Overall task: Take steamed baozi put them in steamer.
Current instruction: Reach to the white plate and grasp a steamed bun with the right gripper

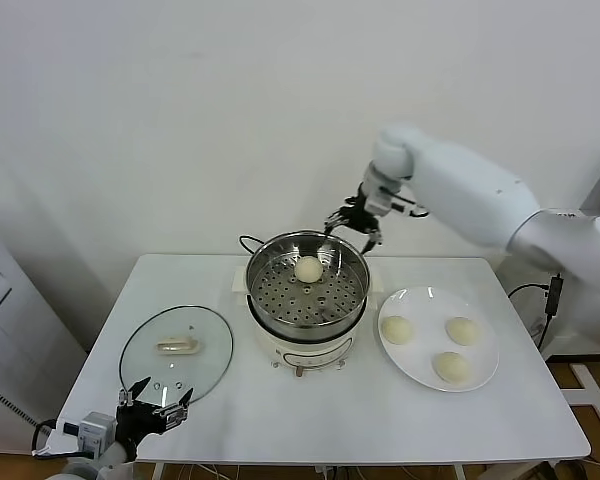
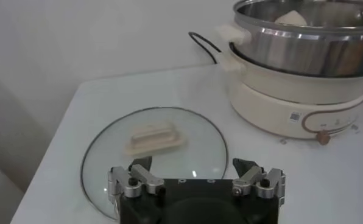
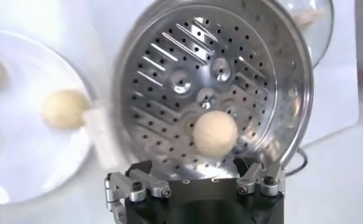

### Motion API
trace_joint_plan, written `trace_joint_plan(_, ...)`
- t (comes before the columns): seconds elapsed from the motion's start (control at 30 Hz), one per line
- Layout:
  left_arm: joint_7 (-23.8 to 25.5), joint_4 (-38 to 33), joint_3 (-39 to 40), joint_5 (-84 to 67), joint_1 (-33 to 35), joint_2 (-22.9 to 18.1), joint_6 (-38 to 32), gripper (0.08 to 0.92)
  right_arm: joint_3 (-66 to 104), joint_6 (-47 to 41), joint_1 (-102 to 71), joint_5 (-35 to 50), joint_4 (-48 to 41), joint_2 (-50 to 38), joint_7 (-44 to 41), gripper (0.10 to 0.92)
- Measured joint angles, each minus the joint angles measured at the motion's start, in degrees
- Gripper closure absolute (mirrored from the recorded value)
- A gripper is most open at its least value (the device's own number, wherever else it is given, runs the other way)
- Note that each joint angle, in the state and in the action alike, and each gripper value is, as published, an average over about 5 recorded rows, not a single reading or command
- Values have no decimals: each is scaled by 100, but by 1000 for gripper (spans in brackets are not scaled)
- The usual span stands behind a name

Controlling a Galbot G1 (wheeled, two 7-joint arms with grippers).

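Your right tool (image 1: 352, 222) hung released over the far rim of the steamer (image 1: 355, 268), one baozi (image 1: 308, 268) already inside. Three baozi (image 1: 397, 329) waited on the plate (image 1: 485, 375) to the near right, nearest that arm. Your left tool (image 1: 152, 411), parted, idled at the desk's (image 1: 280, 410) near-left edge.

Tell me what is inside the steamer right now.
One steamed baozi lies on the perforated floor of the steamer, toward its back edge, below the open right end effector. Nothing else is inside. Whatever sits beneath the floor is hidden.
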Motion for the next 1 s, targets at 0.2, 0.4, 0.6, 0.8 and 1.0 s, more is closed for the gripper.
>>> trace_joint_plan(0.2, 7, -1, -19, -7, 10, 1, 1, 177, -751, -1333, 312, 974, 150, -549, -106, 203)
trace_joint_plan(0.4, 12, 2, -26, -15, 10, 1, 1, 177, -1118, -2298, 333, 1577, 278, -1013, -90, 203)
trace_joint_plan(0.6, 18, 7, -27, -21, -7, 11, 3, 177, -1208, -2863, 87, 1856, 332, -1293, 42, 203)
trace_joint_plan(0.8, 18, 9, -28, -24, -6, -1, 6, 177, -1093, -3186, -326, 1952, 299, -1373, 227, 203)
trace_joint_plan(1.0, 17, 3, -29, -25, 2, -9, 9, 177, -891, -3386, -777, 1962, 220, -1367, 409, 203)
